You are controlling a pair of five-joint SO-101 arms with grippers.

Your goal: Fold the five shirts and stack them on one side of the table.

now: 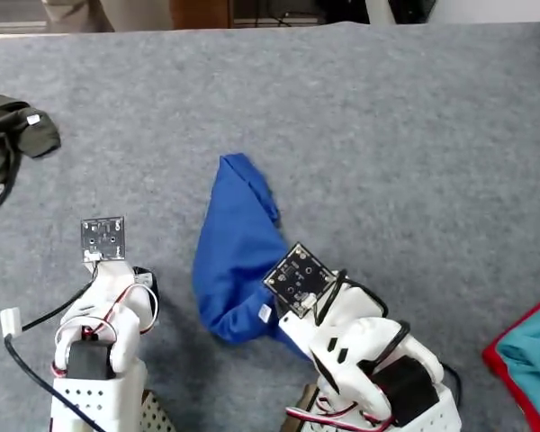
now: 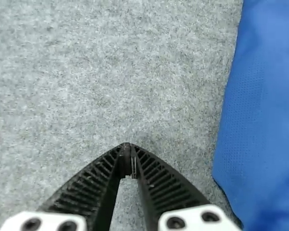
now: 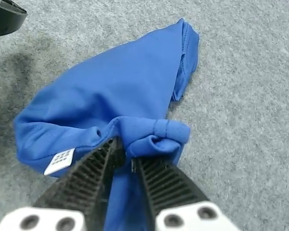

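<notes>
While right jaws clamp the blue shirt (image 3: 111,86), left jaws clenched empty just beside it.

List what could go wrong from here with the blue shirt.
1. The right gripper pinches just a small bunched fold of the blue shirt; the fabric may slip out on a pull.
2. The left gripper is shut over bare table beside the shirt, holding nothing, so the unpinned shirt would likely drag rather than fold.
3. The shirt lies crumpled, not spread flat; a fold made now would probably come out lopsided.
</notes>
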